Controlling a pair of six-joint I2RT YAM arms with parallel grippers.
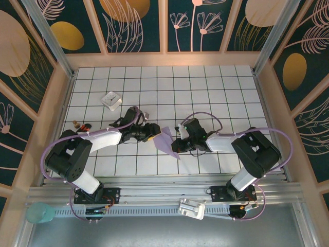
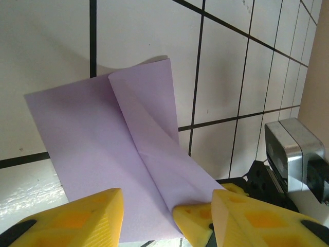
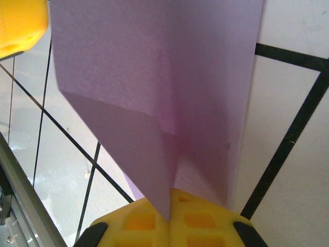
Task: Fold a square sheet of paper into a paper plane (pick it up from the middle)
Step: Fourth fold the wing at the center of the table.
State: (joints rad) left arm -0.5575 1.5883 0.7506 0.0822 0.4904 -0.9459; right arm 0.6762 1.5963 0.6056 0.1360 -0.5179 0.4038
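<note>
**Q:** Paper first, where is it?
**A:** The purple paper sheet (image 1: 165,140) is at the middle of the white tiled table (image 1: 205,87), between the two arms, and tilted, not flat. It is partly folded. The left wrist view shows one diagonal flap turned over, with a crease running down the sheet.

**Q:** Right side?
**A:** The right gripper (image 3: 169,206) is clamped on the sheet. Its yellow pads (image 3: 205,222) are pressed together, and the paper rises out of the seam between them. The folded edge comes down right at that seam.

**Q:** Left side?
**A:** The left gripper (image 2: 167,208) is released. Its yellow fingers (image 2: 77,221) are partly open, with the near edge of the sheet lying in the gap. I cannot tell whether the paper touches either finger. A metal-cased part of the right arm (image 2: 295,159) shows just beside it.

**Q:** Is the sheet touching the tiles?
**A:** I cannot tell.

**Q:** Anything else?
**A:** A small white block (image 1: 111,100) with a dark mark sits on the table beyond the left arm, well apart from the paper. A teal object (image 1: 41,212) is at the near left corner, off the tiles.
</note>
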